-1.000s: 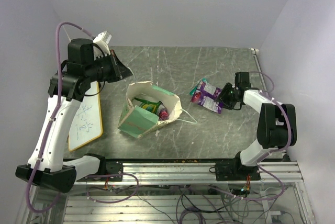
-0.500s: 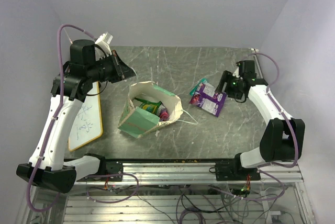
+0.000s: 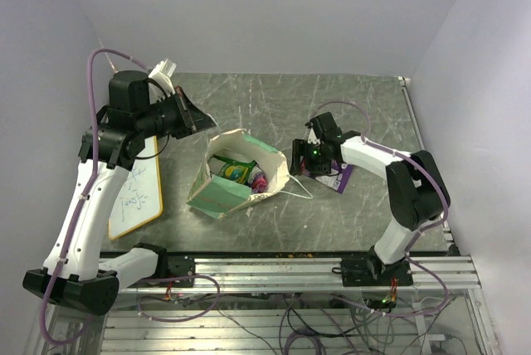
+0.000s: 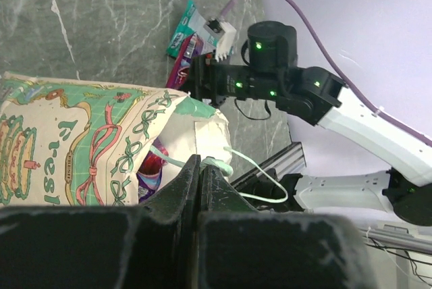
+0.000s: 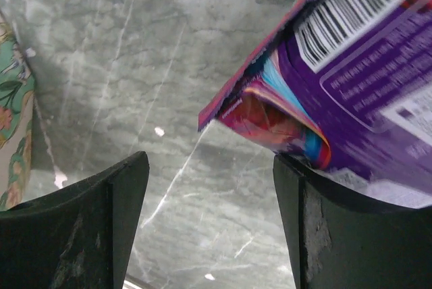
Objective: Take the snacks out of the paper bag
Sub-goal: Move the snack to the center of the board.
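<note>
Top external view. Purple packet (image 3: 340, 175) and teal packet (image 4: 181, 30) lie out on the counter (image 3: 332, 106), near the paper bag (image 3: 222, 194). A yellow-green packet (image 3: 235, 170) and at least one other are inside, not yet removed. Right pincer (image 3: 299, 158) spread, empty, by the bag mouth; left pincer (image 3: 197, 121) pressed together.

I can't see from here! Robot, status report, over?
Left gripper shut near bag. Right gripper open, empty, beside purple packet. More snacks in bag. Nothing blocking.
</note>
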{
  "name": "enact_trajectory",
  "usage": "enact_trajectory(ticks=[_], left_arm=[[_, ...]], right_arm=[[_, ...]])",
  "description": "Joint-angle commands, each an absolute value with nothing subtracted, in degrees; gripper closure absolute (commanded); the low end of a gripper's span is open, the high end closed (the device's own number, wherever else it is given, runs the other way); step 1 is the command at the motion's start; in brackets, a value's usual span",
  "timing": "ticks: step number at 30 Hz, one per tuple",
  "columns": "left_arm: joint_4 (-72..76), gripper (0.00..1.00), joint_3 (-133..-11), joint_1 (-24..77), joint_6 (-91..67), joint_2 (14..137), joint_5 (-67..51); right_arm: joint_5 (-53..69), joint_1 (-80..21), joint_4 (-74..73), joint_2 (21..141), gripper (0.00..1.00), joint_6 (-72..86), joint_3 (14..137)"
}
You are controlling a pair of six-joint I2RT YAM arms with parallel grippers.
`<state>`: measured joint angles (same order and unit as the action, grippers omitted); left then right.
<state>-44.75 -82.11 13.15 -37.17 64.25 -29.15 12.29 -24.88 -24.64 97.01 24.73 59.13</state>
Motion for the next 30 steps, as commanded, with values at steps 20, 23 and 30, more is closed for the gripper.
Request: enact_trajectory(ticks=[20,23,30], left_arm=[[-43.23,0.93,-82.5,12.74,-39.31,62.86,-33.75],[-42.68,0.93,-84.17,12.74,-39.14,63.7,-33.91],[-48.1,0.93,-93.02,12.74,-32.84,69.36,-30.49]], right_arm=[[1.28,-24.08,-23.82,102.62,0.26,23.89,71.38],[9.23,-24.19,-24.64,98.46,0.26,22.27,71.4],[18.97,-28.01,-25.24,96.2,0.31,25.95,65.15]])
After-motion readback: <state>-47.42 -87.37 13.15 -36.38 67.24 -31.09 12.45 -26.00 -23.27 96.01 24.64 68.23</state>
